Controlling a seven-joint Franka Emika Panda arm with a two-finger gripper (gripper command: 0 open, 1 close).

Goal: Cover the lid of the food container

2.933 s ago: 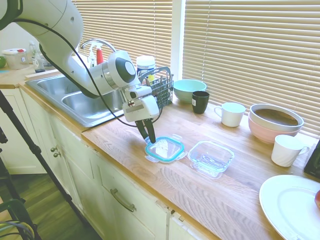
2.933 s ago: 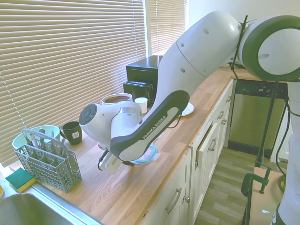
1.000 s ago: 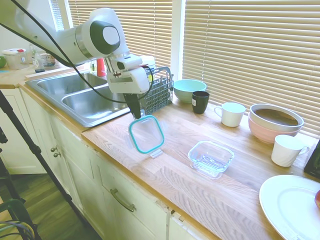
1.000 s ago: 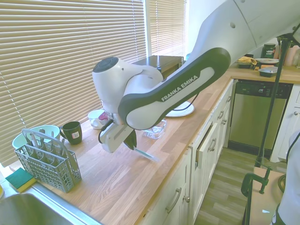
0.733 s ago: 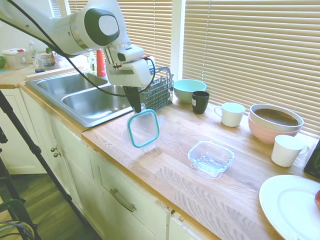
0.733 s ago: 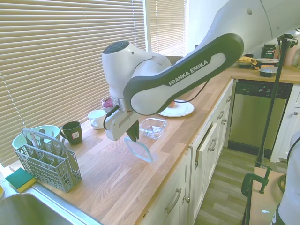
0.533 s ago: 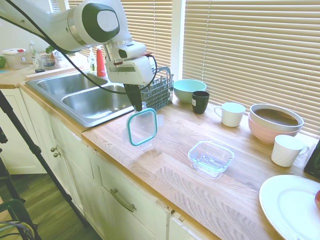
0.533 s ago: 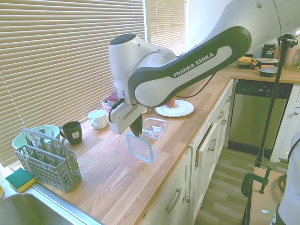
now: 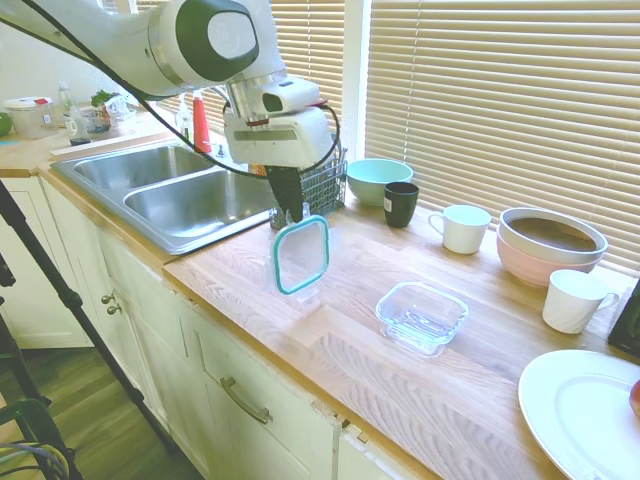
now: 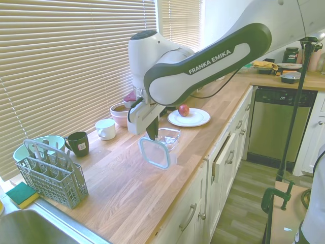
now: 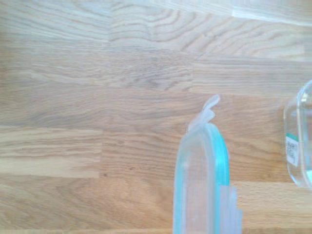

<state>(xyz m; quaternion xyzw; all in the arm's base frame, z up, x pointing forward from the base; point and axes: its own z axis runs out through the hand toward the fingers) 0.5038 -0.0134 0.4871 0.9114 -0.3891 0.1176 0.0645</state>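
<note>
The lid (image 9: 301, 254), clear with a teal rim, hangs on edge above the wooden counter, and my gripper (image 9: 291, 211) is shut on its upper edge. The second exterior view shows the same lid (image 10: 155, 153) dangling below the gripper (image 10: 151, 135). In the wrist view the lid (image 11: 204, 185) is seen edge-on over the wood. The food container (image 9: 421, 316), a clear glass rounded-square dish, sits open on the counter to the right of the lid; it appears as the food container (image 10: 167, 138) just behind the lid, and its edge (image 11: 298, 146) shows in the wrist view.
A cutlery basket (image 9: 322, 178), mint-green bowl (image 9: 378, 180), black mug (image 9: 401, 203), white cup (image 9: 464, 228), pink bowl (image 9: 550, 245) and another white cup (image 9: 574, 300) line the back. The sink (image 9: 170, 195) lies left. A white plate (image 9: 585, 410) sits front right.
The gripper picked the lid up off the counter, lifted it so it hangs on edge, and has carried it toward the glass container over the last second.
</note>
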